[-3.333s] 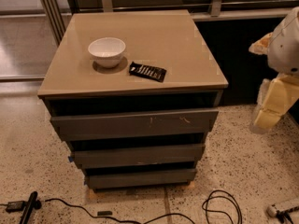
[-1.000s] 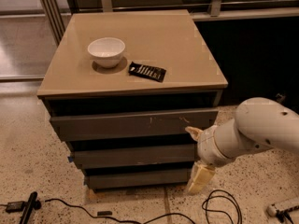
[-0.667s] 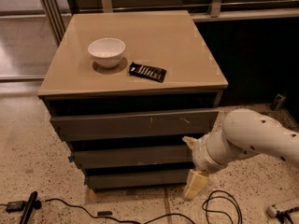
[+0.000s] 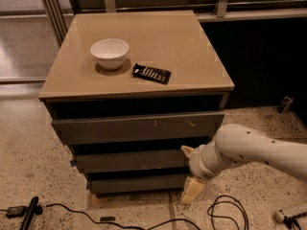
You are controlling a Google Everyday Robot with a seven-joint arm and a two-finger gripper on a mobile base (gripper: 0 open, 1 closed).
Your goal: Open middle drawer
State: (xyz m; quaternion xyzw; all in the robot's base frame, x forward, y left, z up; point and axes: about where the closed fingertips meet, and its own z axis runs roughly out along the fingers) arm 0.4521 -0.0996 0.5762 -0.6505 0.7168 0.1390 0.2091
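The middle drawer (image 4: 129,160) is a plain dark grey front, shut, between the wider scratched top front (image 4: 139,127) and the narrow bottom front (image 4: 139,183) of the cabinet. My gripper (image 4: 189,174) hangs from the white arm (image 4: 249,152) at the right end of the middle drawer. One cream finger (image 4: 187,151) lies at the drawer's upper right corner. The other finger (image 4: 192,190) points down beside the bottom drawer.
A white bowl (image 4: 110,52) and a black flat packet (image 4: 151,74) lie on the tan cabinet top (image 4: 192,47). Black cables (image 4: 225,212) and a black tool (image 4: 29,213) lie on the speckled floor. A railing and glass wall stand behind.
The arm has swung in from the far right and moved left and down. The gripper now sits against the right end of the drawer fronts. The drawers have not moved.
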